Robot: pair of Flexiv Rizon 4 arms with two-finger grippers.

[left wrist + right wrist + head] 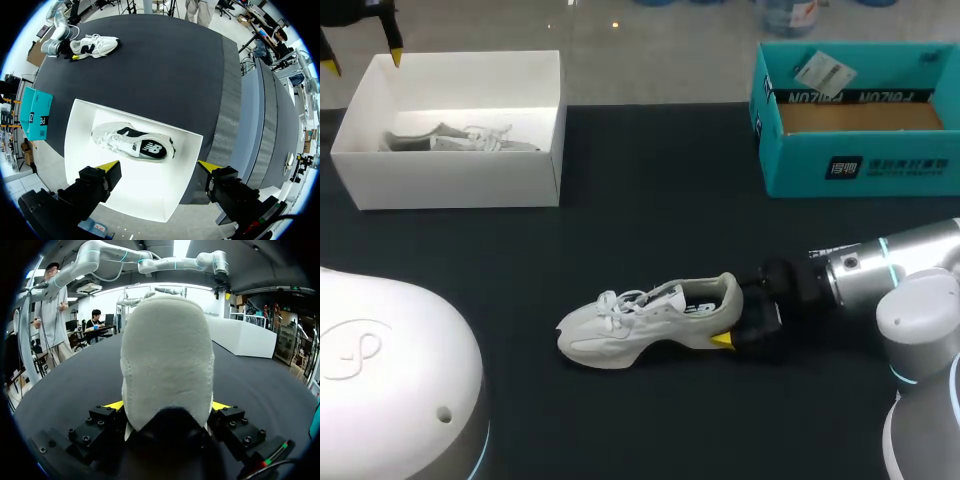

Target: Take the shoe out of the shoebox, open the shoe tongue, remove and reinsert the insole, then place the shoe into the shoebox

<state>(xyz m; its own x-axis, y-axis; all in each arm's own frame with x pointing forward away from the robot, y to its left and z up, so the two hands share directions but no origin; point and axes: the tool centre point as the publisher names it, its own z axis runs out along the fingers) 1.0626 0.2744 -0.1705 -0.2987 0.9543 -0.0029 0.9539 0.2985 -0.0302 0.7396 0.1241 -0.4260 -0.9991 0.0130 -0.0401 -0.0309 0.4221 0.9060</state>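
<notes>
A white sneaker [640, 320] lies on its sole on the dark table, toe pointing left. My right gripper [730, 312] comes in from the right and is shut on its heel. In the right wrist view the heel [167, 355] fills the gap between the yellow tips, which press on both of its sides [167, 405]. A second white sneaker [135, 145] lies on its sole in the white shoebox [460, 180] at the back left. My left gripper [159, 166] hangs open above that box's near rim [80, 130], holding nothing; its yellow tips [362, 60] show at the far left corner.
A teal cardboard box [860, 165] stands open at the back right, with a tag hanging inside it. My left arm's white housing [390, 370] fills the near left corner. Bare dark table lies between the two boxes and in front of the sneaker.
</notes>
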